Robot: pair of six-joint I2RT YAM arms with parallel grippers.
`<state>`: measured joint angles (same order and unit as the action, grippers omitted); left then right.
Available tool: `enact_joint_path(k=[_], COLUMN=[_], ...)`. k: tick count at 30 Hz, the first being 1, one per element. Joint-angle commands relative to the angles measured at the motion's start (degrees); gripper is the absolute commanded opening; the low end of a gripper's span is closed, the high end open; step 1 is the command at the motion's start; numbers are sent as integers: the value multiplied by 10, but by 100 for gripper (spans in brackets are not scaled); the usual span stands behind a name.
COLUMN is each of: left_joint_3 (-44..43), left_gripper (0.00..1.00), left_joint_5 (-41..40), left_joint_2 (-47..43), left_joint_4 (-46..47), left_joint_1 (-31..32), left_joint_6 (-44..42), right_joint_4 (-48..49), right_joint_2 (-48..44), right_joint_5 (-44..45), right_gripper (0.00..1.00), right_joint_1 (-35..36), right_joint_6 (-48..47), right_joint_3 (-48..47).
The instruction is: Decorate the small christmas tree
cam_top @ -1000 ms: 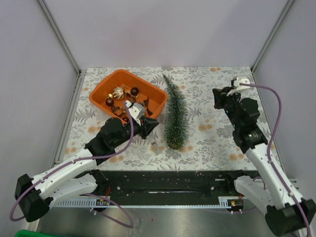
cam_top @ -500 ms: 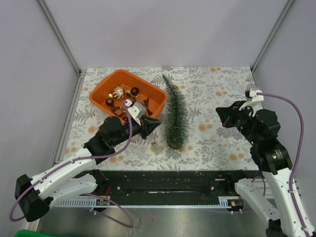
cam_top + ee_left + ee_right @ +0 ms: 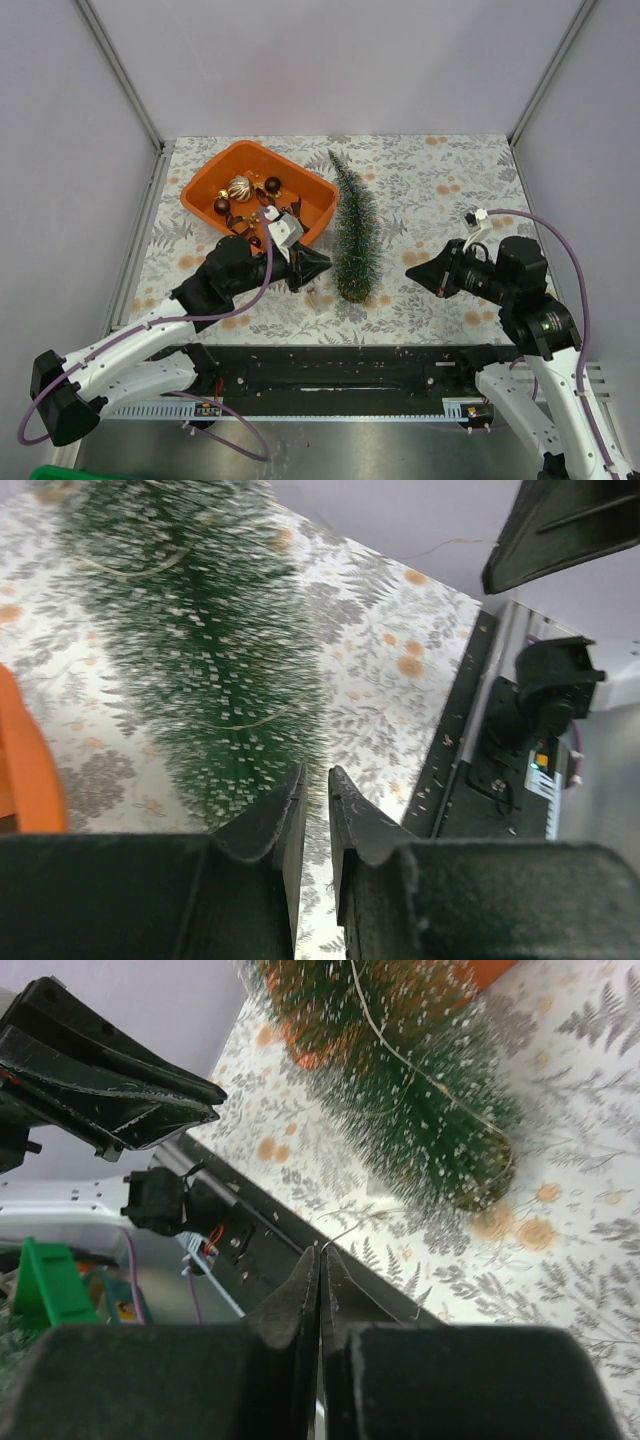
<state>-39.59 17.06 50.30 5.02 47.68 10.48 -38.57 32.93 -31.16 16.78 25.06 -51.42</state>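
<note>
The small christmas tree (image 3: 355, 235) lies flat on the floral table, tip toward the back and round base toward me. It also shows in the left wrist view (image 3: 220, 650) and the right wrist view (image 3: 430, 1090), with a thin wire wound around it. My left gripper (image 3: 322, 262) hovers just left of the tree's lower half; its jaws (image 3: 315, 775) stand a narrow gap apart with nothing between them. My right gripper (image 3: 410, 273) is right of the tree's base, shut (image 3: 320, 1252) on the thin wire's free end (image 3: 345, 1235).
An orange tray (image 3: 215, 168) at the back left holds a gold-white ball (image 3: 240, 188) and dark red balls (image 3: 272, 184). A small white box (image 3: 318, 297) lies near the tree's base. A black rail (image 3: 330, 365) runs along the near edge.
My right arm has swung from the far right back corner in toward the tree's base. My left gripper has shifted slightly right, toward the tree.
</note>
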Motion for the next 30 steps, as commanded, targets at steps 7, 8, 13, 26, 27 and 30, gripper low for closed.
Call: enact_joint_path(k=[7, 8, 13, 26, 27, 30], left_joint_3=[7, 7, -11, -69, -73, -74], left_gripper=[19, 20, 21, 30, 32, 37], left_joint_5=[94, 97, 97, -5, 4, 45], left_joint_2=[8, 11, 27, 93, 95, 93], left_joint_4=[31, 33, 38, 91, 80, 49], left_joint_1=[70, 77, 97, 164, 165, 167], left_joint_6=[9, 3, -29, -247, -254, -253], right_joint_4=[90, 125, 284, 367, 366, 370], right_joint_2=[-59, -73, -93, -16, -9, -2], right_joint_5=[-134, -138, -127, 6, 14, 20], right_gripper=[0, 0, 0, 0, 0, 0], right_joint_1=[2, 1, 1, 170, 179, 183], right_joint_6=[141, 174, 278, 258, 250, 242], right_joint_3=[92, 110, 171, 173, 168, 161])
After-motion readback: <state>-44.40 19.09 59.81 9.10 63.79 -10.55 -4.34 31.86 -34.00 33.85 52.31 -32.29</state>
